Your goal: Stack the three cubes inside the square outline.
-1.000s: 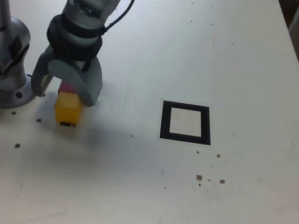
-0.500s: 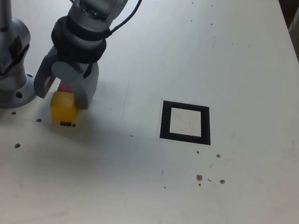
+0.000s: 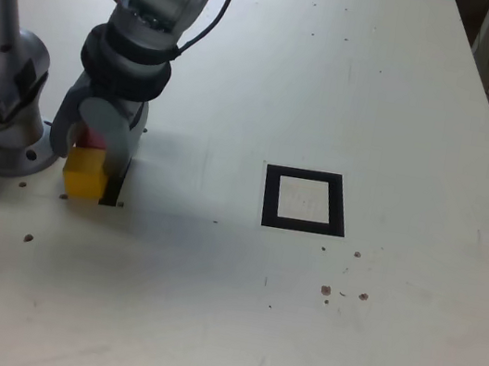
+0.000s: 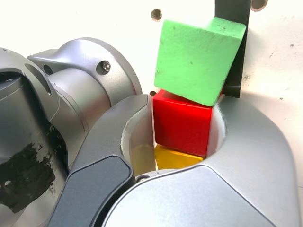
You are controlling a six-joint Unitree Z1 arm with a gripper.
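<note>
Lowers gripper (image 3: 101,145) around red cube (image 4: 182,122), one finger on either side; can't tell if clenched yet. Shows yellow cube (image 3: 85,173) just beside red, partly between fingers in wrist view. Puts green cube (image 4: 198,61) at red's other side, turned askew, by black strip (image 4: 233,71). Leaves all three outside square outline (image 3: 305,201), well apart on counter (image 3: 368,345).

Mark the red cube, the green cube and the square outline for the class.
Red cube (image 4: 182,124): wrist view, face between the jaws.
Green cube (image 4: 194,61): wrist view, broad face.
Square outline (image 3: 271,197): exterior view, black border's left side.
</note>
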